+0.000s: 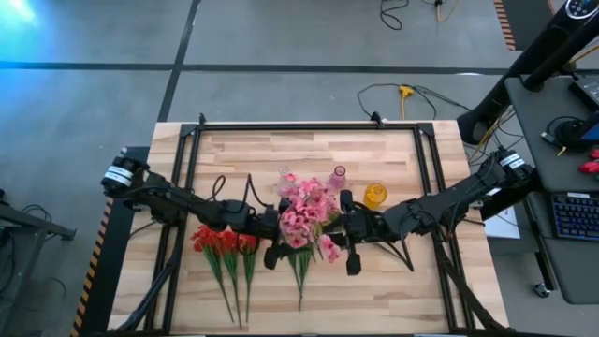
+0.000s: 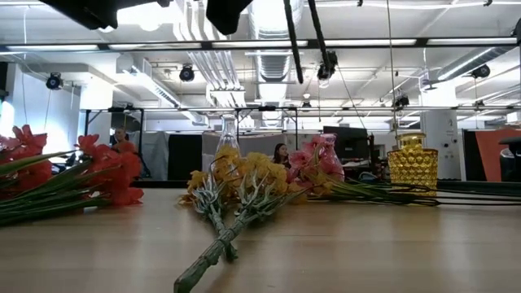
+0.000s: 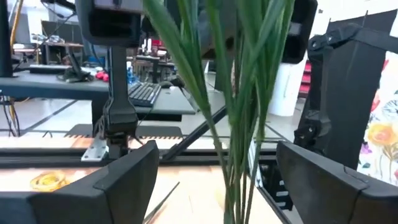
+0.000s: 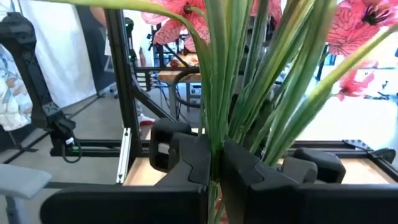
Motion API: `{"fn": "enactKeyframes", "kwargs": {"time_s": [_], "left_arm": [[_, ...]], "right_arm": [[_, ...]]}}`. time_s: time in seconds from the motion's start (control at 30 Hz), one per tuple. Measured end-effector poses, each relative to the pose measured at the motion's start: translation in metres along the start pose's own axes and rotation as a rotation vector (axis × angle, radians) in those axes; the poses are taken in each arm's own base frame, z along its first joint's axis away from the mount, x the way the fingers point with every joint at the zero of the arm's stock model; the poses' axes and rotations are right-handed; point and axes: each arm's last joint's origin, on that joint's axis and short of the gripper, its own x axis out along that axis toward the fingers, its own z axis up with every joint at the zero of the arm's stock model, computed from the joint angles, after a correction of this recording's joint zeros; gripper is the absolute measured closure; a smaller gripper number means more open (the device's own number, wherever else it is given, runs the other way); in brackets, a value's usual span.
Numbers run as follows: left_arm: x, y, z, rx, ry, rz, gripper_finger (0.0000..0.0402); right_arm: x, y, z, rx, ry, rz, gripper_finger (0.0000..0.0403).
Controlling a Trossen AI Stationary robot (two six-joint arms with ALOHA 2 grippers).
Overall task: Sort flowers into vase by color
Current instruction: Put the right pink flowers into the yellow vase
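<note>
My right gripper (image 4: 214, 168) is shut on a bunch of pink flowers (image 1: 301, 211) held upright over the table's middle, blossoms on top. My left gripper (image 3: 217, 186) is open, one finger on either side of the same green stems (image 3: 239, 124), touching nothing. From above, the blossoms hide both grippers' fingertips. Red flowers (image 1: 225, 241) lie flat at the left, stems toward the near edge. Yellow flowers (image 2: 236, 175) lie in the middle, stems (image 1: 299, 271) toward the near edge. More pink blossoms (image 2: 313, 159) lie on the table behind them. My right gripper pinches several green stems (image 4: 217, 134) of the pink bunch together between its two fingers, below the blossoms. The fingers come level from the table's right side and lie across the stems. The bunch stands upright in the hold; its lower ends are hidden.
A yellow glass vase (image 1: 374, 195) stands right of centre, a pinkish vase (image 1: 339, 176) beside it and a clear vase (image 2: 229, 134) farther left, all behind the flowers. A black frame (image 1: 309, 126) runs round the table. Bare wood lies along the far side.
</note>
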Motion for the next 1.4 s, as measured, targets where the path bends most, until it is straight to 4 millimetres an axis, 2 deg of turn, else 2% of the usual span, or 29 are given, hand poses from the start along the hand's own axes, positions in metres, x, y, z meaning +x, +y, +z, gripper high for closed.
{"fn": "enactKeyframes", "kwargs": {"time_s": [0.27,0.47,0.6,0.77,0.93,1.1,1.27,1.4], "left_arm": [[0.001,0.006,0.000,0.013,0.008,0.013,0.0150],[0.002,0.011,-0.001,0.012,0.015,0.019,0.0209],[0.002,0.012,-0.003,0.013,0.039,0.022,0.0274],[0.002,0.013,-0.005,0.013,0.060,0.028,0.0384],[-0.001,0.013,-0.010,0.002,0.130,0.044,0.0397],[-0.011,0.015,-0.005,0.005,0.239,0.145,0.0400],[-0.030,0.015,0.009,0.021,0.326,0.219,0.0401],[-0.051,0.017,0.018,0.011,0.434,0.326,0.0401]], "right_arm": [[0.000,-0.001,0.003,-0.034,-0.028,-0.005,0.0390],[0.000,-0.002,0.005,-0.047,-0.050,-0.008,0.0390],[0.000,-0.002,0.005,-0.047,-0.048,-0.010,0.0390],[0.001,-0.002,0.005,-0.047,-0.045,-0.010,0.0390],[-0.002,-0.003,0.003,-0.017,-0.003,-0.011,0.0390],[-0.015,-0.008,0.007,0.098,0.092,-0.022,0.0390],[-0.032,-0.014,0.005,0.225,0.291,-0.071,0.0390],[-0.044,-0.016,0.006,0.285,0.386,-0.096,0.0390]]}}
